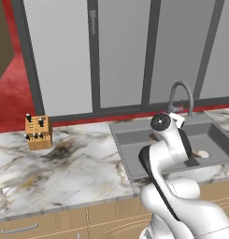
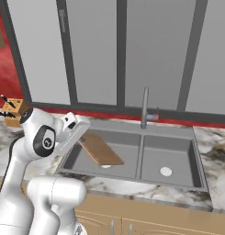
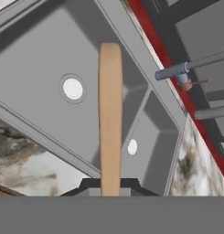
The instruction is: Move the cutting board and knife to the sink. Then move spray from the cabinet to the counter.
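glossy white rounded arm segments, black joint bands, round dark cap

Knife block, perhaps holding knives.

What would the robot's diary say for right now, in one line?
stage: board to sink | gripper: shut on cutting board | board: tilted over left basin of sink | knife block: on counter

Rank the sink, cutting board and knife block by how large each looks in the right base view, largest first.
1. sink
2. cutting board, held tilted over the left basin
3. knife block, though it sits farther back and partly behind the arm, so it looks smaller.
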